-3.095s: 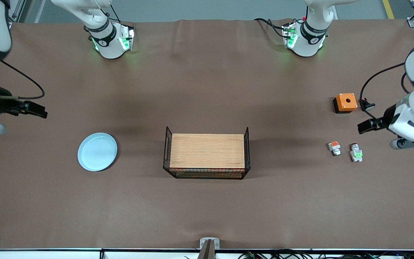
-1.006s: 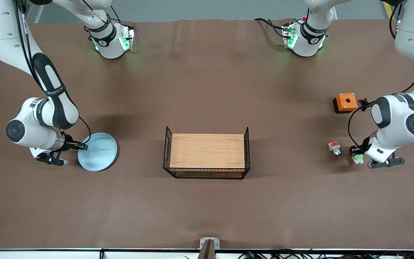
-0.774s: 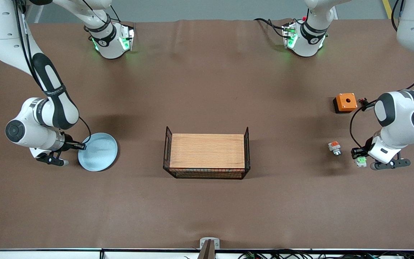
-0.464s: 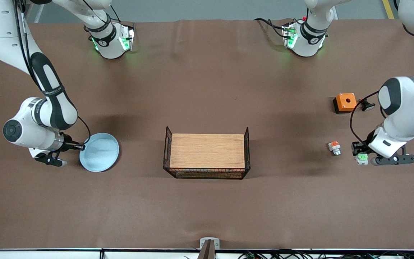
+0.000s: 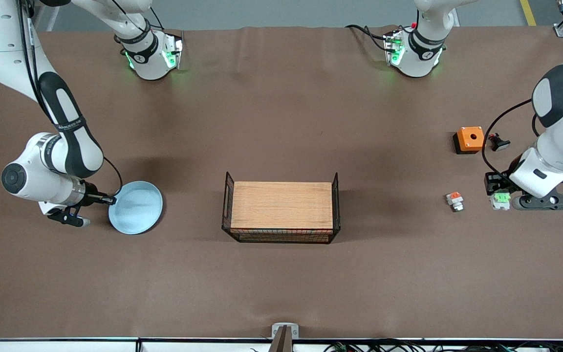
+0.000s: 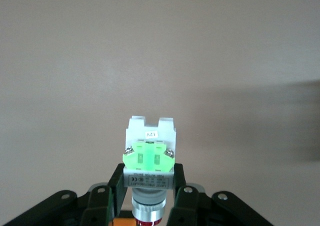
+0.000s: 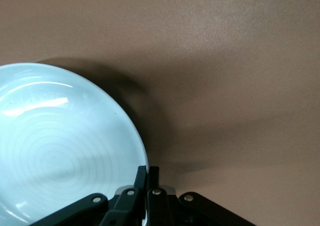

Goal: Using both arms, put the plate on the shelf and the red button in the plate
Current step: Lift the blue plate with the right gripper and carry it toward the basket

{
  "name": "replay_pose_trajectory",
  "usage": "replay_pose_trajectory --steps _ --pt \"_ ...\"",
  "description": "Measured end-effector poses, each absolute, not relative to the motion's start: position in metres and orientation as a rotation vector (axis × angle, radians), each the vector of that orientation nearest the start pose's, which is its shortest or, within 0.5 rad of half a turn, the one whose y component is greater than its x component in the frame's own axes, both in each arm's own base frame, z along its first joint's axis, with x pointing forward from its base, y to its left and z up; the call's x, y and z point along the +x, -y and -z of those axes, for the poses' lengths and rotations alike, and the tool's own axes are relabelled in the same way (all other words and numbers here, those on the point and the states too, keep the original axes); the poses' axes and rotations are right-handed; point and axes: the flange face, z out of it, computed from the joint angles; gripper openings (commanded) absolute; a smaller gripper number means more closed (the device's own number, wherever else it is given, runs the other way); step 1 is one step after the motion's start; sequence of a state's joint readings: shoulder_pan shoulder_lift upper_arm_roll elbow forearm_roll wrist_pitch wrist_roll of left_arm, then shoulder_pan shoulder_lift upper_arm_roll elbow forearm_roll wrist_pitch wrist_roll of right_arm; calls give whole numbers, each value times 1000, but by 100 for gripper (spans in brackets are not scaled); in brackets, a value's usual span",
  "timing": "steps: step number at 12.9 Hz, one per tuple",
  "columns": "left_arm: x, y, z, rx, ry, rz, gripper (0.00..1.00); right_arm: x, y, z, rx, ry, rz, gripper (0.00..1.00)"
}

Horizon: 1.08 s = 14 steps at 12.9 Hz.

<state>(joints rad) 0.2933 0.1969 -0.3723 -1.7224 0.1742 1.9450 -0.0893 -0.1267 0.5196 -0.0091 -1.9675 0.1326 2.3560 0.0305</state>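
The pale light-blue plate (image 5: 136, 207) is held by its rim at the right arm's end of the table, still resting on the cloth. My right gripper (image 5: 108, 199) is shut on that rim; the right wrist view shows the plate (image 7: 60, 146) with the two fingers (image 7: 141, 178) pinching its edge. The red button (image 5: 499, 199), white-grey with a green tab, is held above the cloth at the left arm's end. My left gripper (image 5: 496, 190) is shut on it. In the left wrist view the button (image 6: 149, 158) sits between the fingers (image 6: 117, 181), red cap toward the wrist.
A wire basket with a wooden board (image 5: 281, 211) stands at the table's middle. A white module with an orange tab (image 5: 454, 200) lies beside the held button. An orange box with a hole (image 5: 470, 139) and a small black part (image 5: 497, 143) lie farther from the front camera.
Both arms came in from the table's ends and took hold. The left gripper lifted the red button off the cloth and carried it outward. The right gripper shifted the plate slightly toward the basket.
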Motion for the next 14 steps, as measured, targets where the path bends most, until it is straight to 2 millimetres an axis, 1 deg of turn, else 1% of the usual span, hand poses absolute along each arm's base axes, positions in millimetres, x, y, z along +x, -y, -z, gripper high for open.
replay_pose_trajectory --steps 1,2,3,5,7,9,11,13,14 --pt "621 34 -489 -3054 -62 66 0 597 79 -204 -3016 -399 -201 0" --pt "620 46 -499 -3057 -60 58 0 598 78 -219 -3010 -394 -215 0" --pt "618 58 -507 -3060 -57 53 0 597 76 -239 -3003 -385 -242 0" --pt "613 81 -520 -3064 -55 29 0 589 71 -295 -2986 -368 -296 0" --pt "608 95 -536 -3064 -54 10 0 575 58 -358 -2972 -403 -334 0" --pt "601 103 -552 -3059 -60 7 0 554 29 -418 -2968 -462 -372 0" --pt "594 106 -562 -3061 -58 2 1 527 -3 -473 -2971 -534 -399 0" --pt "591 107 -567 -3060 -56 1 1 500 -44 -522 -2976 -655 -422 0" --pt "590 107 -568 -3059 -56 0 1 487 -70 -545 -2978 -736 -429 0"
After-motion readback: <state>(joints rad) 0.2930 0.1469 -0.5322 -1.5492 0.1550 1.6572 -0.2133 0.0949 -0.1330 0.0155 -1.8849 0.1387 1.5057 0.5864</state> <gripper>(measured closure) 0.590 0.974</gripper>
